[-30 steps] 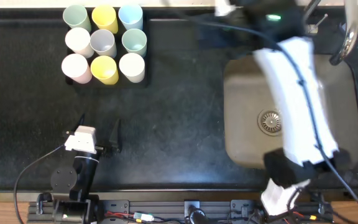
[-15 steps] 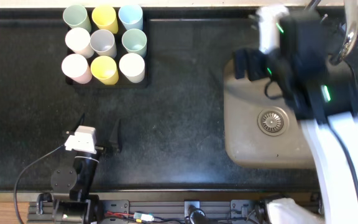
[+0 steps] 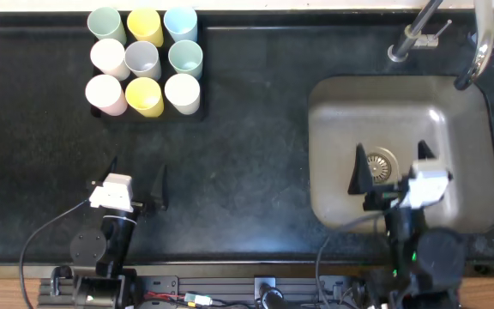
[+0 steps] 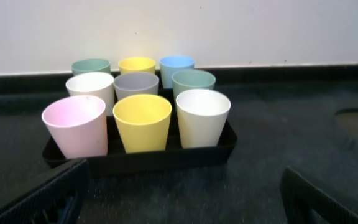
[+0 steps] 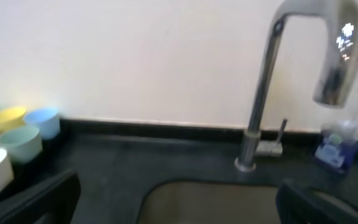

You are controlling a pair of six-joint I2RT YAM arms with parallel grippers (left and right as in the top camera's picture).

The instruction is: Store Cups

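Note:
Several pastel cups stand upright in a black tray [image 3: 148,117] at the counter's back left: a pink cup [image 4: 76,126], a yellow cup [image 4: 142,122] and a white cup [image 4: 202,117] in the row nearest me, more behind. My left gripper [image 3: 135,183] rests open on the dark counter in front of the tray, with nothing between its fingers. My right gripper [image 3: 390,168] is open over the sink [image 3: 333,129], holding nothing. Some of the cups [image 5: 18,143] appear at the edge of the right wrist view.
A chrome faucet [image 5: 291,68] rises behind the sink, with a small blue-and-white bottle [image 5: 334,146] beside it. The black counter [image 3: 247,154] stretches between tray and sink. A white wall runs along the back.
The right arm has pulled back from the far side of the sink toward its base and now sits folded low over the sink's near part. The left arm and cups are unchanged.

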